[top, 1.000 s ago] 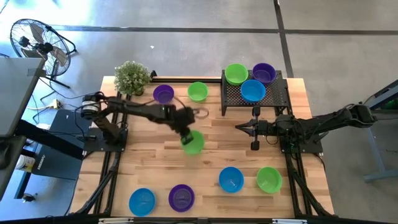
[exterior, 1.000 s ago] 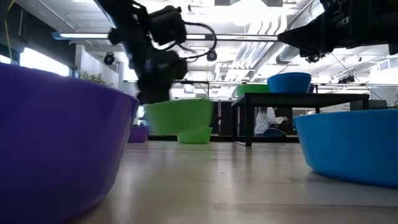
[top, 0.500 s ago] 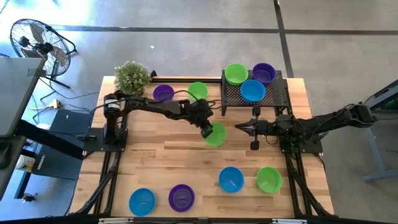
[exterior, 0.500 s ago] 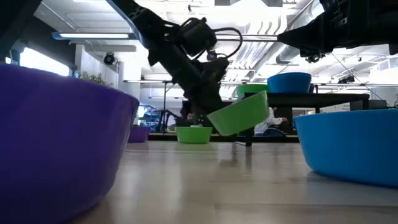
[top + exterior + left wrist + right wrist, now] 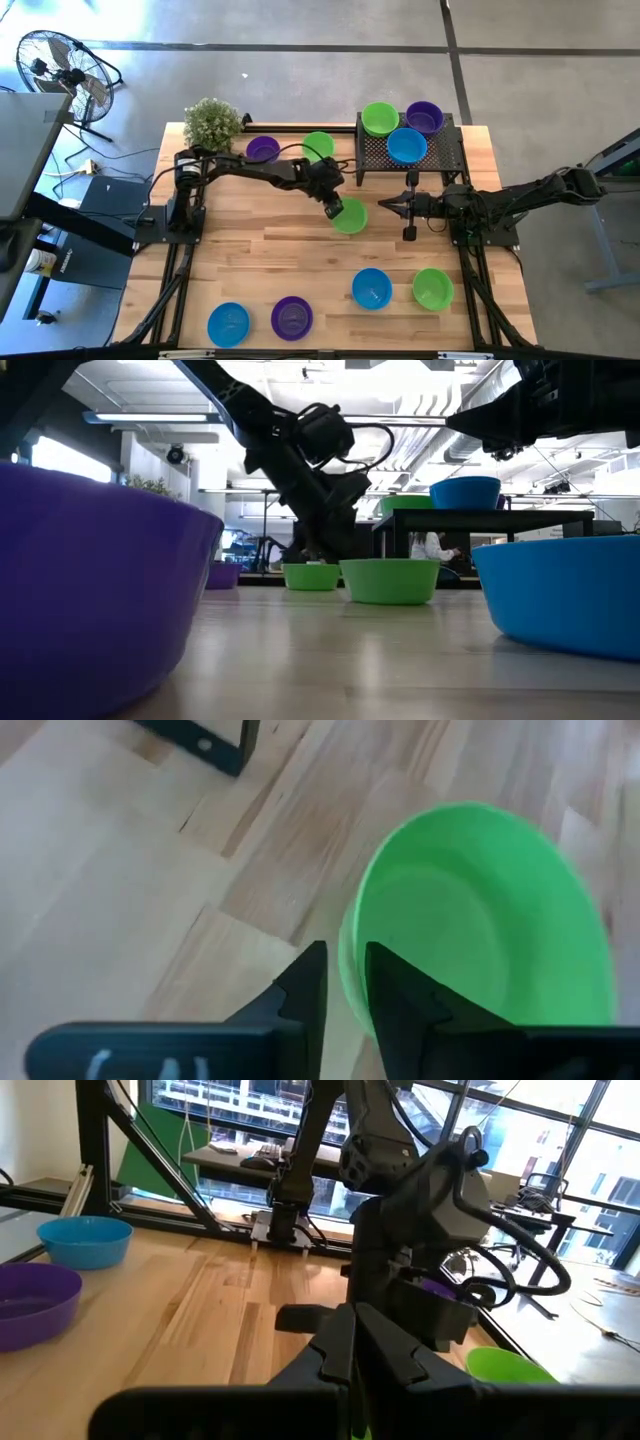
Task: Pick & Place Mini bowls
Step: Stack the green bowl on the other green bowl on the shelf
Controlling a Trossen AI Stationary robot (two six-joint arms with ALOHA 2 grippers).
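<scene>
A green mini bowl (image 5: pixel 349 216) (image 5: pixel 480 920) sits upright on the wooden table near its middle, flat on its base in the low view (image 5: pixel 390 580). My left gripper (image 5: pixel 333 208) (image 5: pixel 345 990) is at the bowl's left rim, open a little, one finger inside the rim and one outside. My right gripper (image 5: pixel 385 206) (image 5: pixel 352 1350) hovers shut and level just right of the bowl, holding nothing. Other mini bowls lie about the table: purple (image 5: pixel 263 150) and green (image 5: pixel 318 146) at the far side, several along the near edge. My left gripper straddles the green bowl's rim on its left side (image 5: pixel 345 945), slanting down from the table's left. A narrow gap shows between the fingers. Whether either finger touches the rim, I cannot tell. The bowl rests on the table.
A black mesh rack (image 5: pixel 440 155) at the far right carries a green (image 5: pixel 380 118), a purple (image 5: pixel 424 116) and a blue bowl (image 5: pixel 407 145). A potted plant (image 5: pixel 212 123) stands at the far left corner. Blue (image 5: pixel 371 288) and green (image 5: pixel 432 288) bowls lie near right.
My left gripper has carried the green bowl from the table's middle toward the right and far side, sinking as it went. The bowl hung tilted above the table half a second ago; it now sits flat on the wood. My right arm has kept still.
</scene>
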